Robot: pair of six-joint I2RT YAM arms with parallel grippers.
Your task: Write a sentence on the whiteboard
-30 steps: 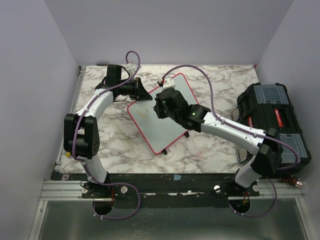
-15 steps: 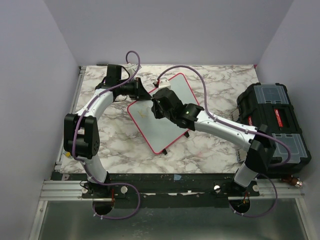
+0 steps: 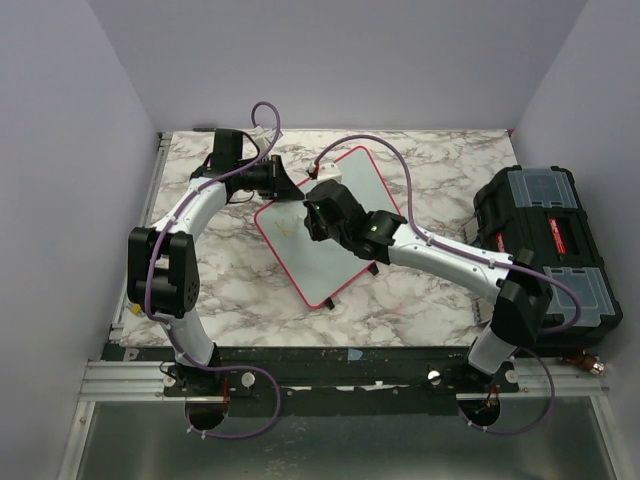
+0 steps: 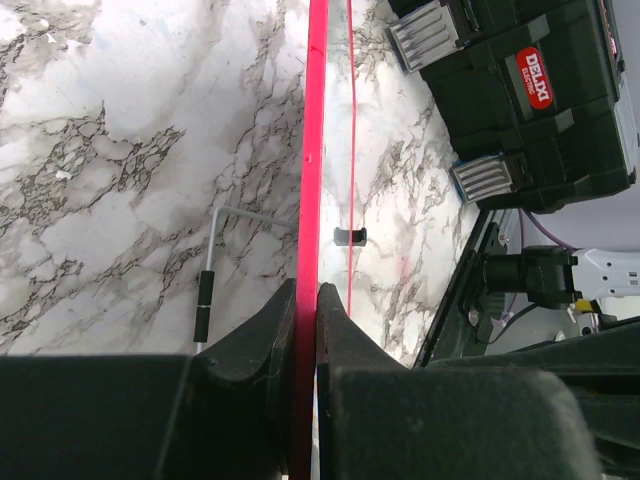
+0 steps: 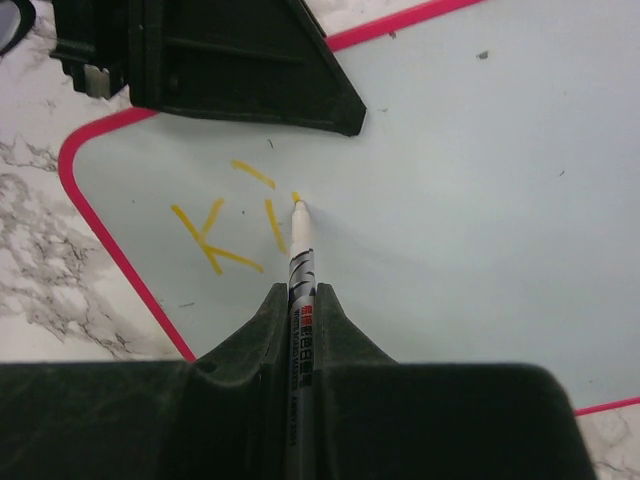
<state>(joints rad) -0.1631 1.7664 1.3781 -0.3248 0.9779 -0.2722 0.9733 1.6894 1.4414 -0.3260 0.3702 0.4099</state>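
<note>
R gripper (image 5: pixel 300 296) pinches marker (image 5: pixel 299 250), tip touching whiteboard (image 5: pixel 480 180) just right of the sentence (image 5: pixel 225 235), a few yellow strokes near one rounded corner; bare white beyond. L gripper (image 4: pixel 306 300) clamps board's red edge. Board lies diagonal on table (image 3: pixel 420 165), corner toward near edge; toolbox (image 3: pixel 545 240) well apart, right. R arm stretched across, L arm arched.

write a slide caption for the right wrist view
Right gripper holds a white, yellow-tipped marker to the pink-framed white whiteboard beside yellow handwritten strokes.

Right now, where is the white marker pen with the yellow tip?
Right wrist view: the right gripper holds the white marker, tip on the pink-framed whiteboard beside the yellow strokes.
</note>
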